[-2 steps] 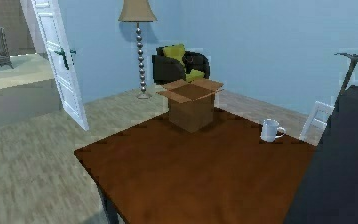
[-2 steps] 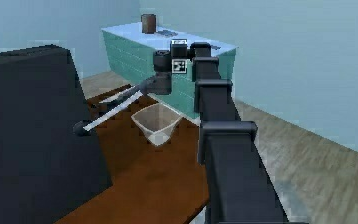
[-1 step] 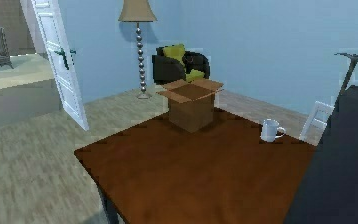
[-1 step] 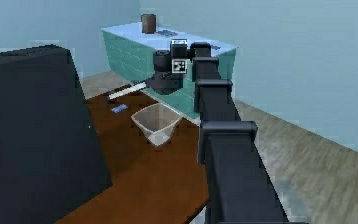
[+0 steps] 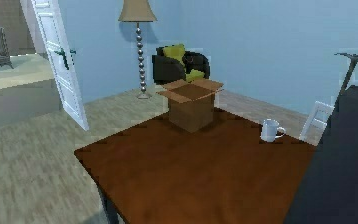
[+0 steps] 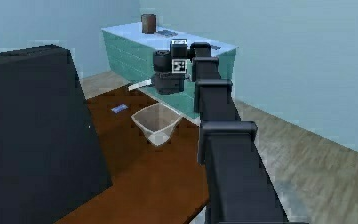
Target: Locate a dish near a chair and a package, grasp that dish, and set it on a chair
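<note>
Midway across the dark brown wooden table [image 6: 127, 150] stands the pale translucent deep dish [image 6: 157, 124]; my gripper [image 6: 163, 82] hangs beyond it, toward the table's far edge. I'd pull the arm in. Whether it holds anything, I can't tell.

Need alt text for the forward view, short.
An open cardboard box stands on a dark wooden table, a white mug to its right. Behind, a dark armchair with yellow-green cushions, a floor lamp and a white door.
</note>
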Controlling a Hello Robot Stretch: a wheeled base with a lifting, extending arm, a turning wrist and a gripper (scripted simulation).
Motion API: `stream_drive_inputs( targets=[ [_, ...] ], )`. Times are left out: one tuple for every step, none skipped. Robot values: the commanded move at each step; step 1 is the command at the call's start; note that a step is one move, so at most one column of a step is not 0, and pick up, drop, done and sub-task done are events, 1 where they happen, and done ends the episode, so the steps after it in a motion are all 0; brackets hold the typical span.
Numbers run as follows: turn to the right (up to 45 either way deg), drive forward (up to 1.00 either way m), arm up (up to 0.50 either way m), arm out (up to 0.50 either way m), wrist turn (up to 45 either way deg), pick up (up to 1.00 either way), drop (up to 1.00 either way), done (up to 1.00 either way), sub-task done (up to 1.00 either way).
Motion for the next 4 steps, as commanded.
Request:
stream_drive_inputs(
  targets=[
    [0.0, 0.00, -0.18, 0.00, 0.0, 0.00, 0.00, 0.00, 0.00],
    [0.0, 0.00, 0.00, 0.00, 0.0, 1.00, 0.00, 0.00, 0.00],
    [0.0, 0.00, 0.10, 0.00, 0.0, 0.00, 0.00, 0.00, 0.00],
    [0.0, 0.00, 0.08, 0.00, 0.0, 0.00, 0.00, 0.00, 0.00]
  ],
)
